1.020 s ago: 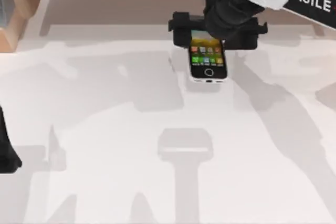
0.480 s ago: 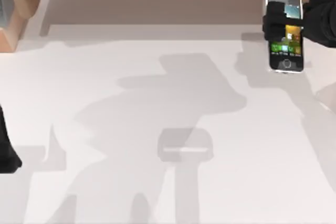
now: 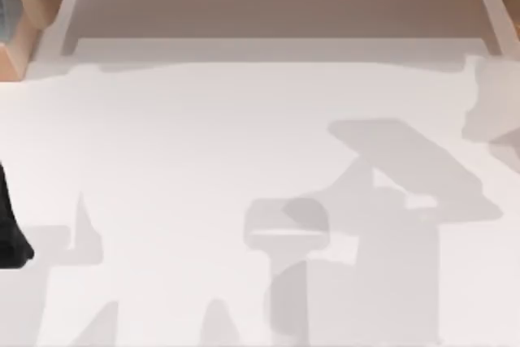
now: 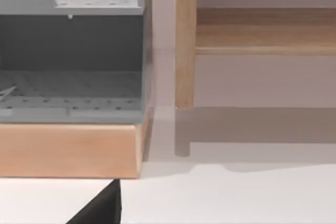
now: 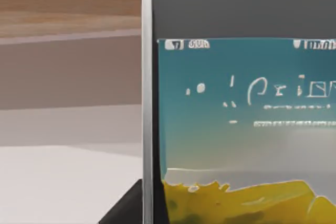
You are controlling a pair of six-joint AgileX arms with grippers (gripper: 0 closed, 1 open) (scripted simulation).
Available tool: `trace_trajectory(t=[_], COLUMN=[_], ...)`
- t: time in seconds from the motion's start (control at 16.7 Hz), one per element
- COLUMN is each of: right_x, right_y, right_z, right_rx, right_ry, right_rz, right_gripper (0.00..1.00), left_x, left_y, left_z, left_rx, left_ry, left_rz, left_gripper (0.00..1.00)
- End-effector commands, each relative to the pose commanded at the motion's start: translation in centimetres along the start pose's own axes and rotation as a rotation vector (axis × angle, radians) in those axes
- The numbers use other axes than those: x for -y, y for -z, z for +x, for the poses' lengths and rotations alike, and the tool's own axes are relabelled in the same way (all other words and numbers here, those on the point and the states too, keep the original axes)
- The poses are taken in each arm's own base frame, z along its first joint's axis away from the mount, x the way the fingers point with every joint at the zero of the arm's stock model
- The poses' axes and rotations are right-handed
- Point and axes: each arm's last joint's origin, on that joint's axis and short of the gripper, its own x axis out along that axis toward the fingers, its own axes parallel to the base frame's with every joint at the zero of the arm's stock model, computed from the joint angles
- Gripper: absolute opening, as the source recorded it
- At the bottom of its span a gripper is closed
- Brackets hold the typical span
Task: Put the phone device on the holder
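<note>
Whether the right gripper is clamped or slack cannot be told, but the phone device [image 5: 236, 108] sits right in front of its wrist camera, screen facing it, with a dark part [image 5: 123, 208] against its silver side edge. The phone's long axis stands upright to the table [image 3: 162, 144], earpiece end uppermost. The left arm [image 3: 8, 237] is parked at the table's left edge, well apart from the pale holder [image 3: 286, 232].

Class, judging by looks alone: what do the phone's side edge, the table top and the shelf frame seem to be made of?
Phone device edge: probably polished metal, a bright silvery strip beside the glossy screen. Table: matte white, possibly laminate, showing soft shadows without reflections. Shelf frame: light wood by its tan grain, though it could be veneer.
</note>
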Motion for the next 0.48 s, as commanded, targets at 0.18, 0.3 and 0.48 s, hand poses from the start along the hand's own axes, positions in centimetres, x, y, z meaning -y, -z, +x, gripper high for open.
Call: trace_trajectory(t=[0.18, 0.3, 0.48], right_x=[2.4, 3.5, 4.4], right_y=[2.1, 3.4, 4.8], right_z=[-2.7, -4.1, -5.4], right_rx=[0.099, 0.140, 0.171], right_ry=[0.078, 0.125, 0.172], right_rz=[-0.042, -0.065, -0.086], right_gripper=[0.00, 0.00, 0.00], left_x=[0.0, 0.0, 0.0], left_y=[0.0, 0.0, 0.0], left_z=[0.0, 0.0, 0.0], left_rx=[0.000, 0.000, 0.000], left_ry=[0.000, 0.000, 0.000], left_rz=[0.000, 0.000, 0.000], left_gripper=[1.00, 1.00, 1.00])
